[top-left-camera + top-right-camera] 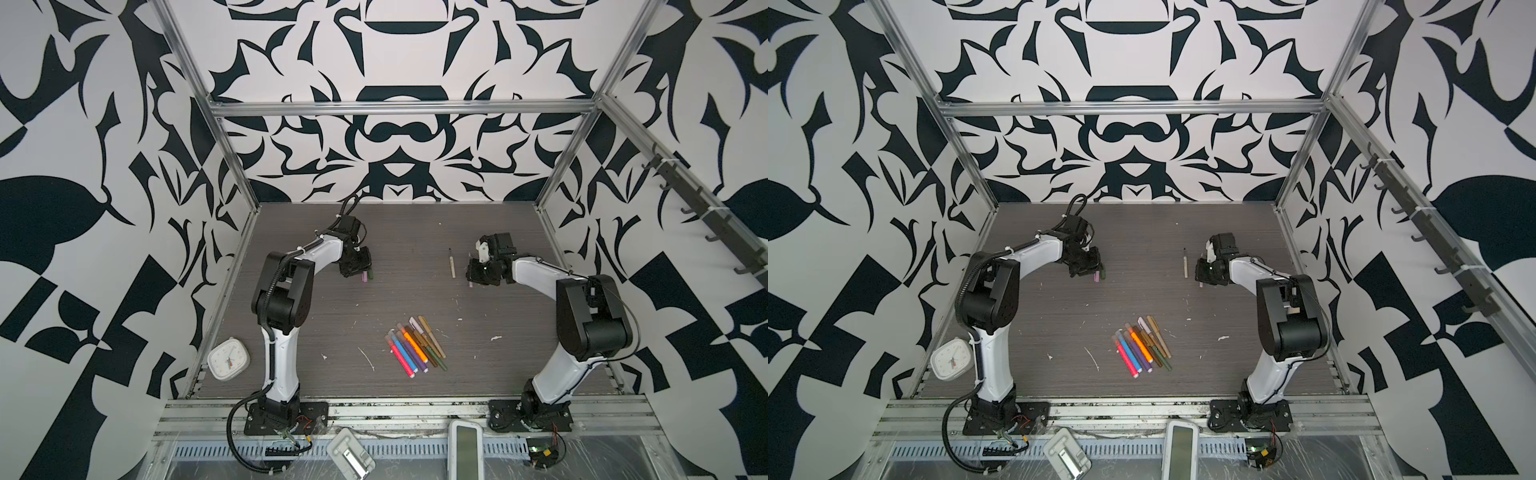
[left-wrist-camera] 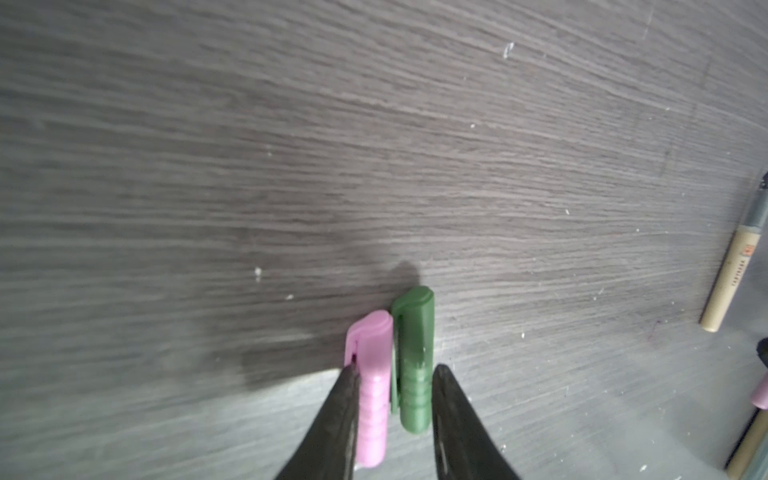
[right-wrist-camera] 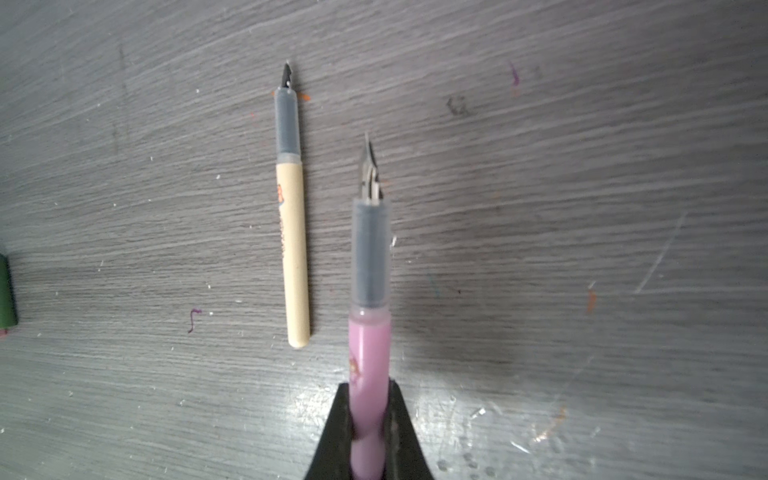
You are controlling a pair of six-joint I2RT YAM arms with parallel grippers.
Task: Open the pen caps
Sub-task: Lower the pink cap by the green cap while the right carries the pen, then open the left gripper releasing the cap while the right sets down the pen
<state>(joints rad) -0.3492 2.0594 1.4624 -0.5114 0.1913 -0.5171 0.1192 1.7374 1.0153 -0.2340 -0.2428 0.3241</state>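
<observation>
Pink cap (image 2: 372,386) and green cap (image 2: 413,357) sit side by side, touching, between the jaws of the left end effector (image 2: 395,370). The jaws are partway apart, one finger against the pink cap, the other just beside the green. Can't tell if it squeezes them or only straddles them. Both look like light, hard, smooth plastic, likely slippery; the ribbed bands near the open ends give the best bite. Capped pens (image 1: 415,347) lie bunched on the counter (image 1: 332,316), well apart from both end effectors, toward the arm bases. They look slim, stiff and prone to roll, so grip mid-barrel and pull each cap straight along the axis. Tan pen (image 3: 293,249), uncapped, lies just beside the right end effector (image 3: 369,386). That one is clamped on the rear barrel of the pink pen (image 3: 370,345), bare nib pointing away. The nib looks fragile, so keep it off the counter.
</observation>
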